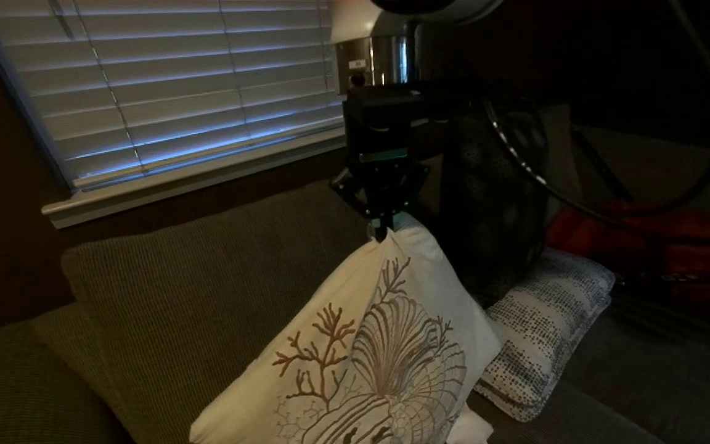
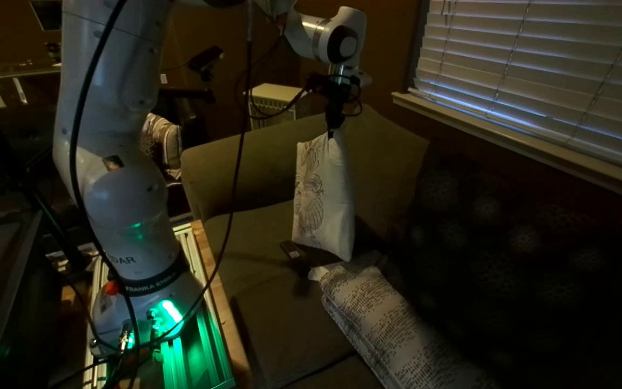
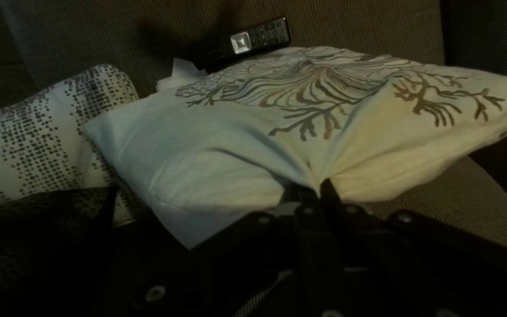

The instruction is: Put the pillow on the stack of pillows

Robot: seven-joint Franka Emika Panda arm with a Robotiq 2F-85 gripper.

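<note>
Claw pinches white pillow at top; apparently transport step. Next: bring above stack, five o'clock in exterior view, lower.

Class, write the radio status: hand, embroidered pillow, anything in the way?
Hand gripping embroidered pillow by top edge. Held near dotted pillow, not yet stacked. Remote on seat nearby; no obvious blockage.

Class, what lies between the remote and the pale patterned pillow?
A crumpled white scrap, its material unclear, lies between the remote and the pale patterned pillow, as the wrist view shows.
</note>
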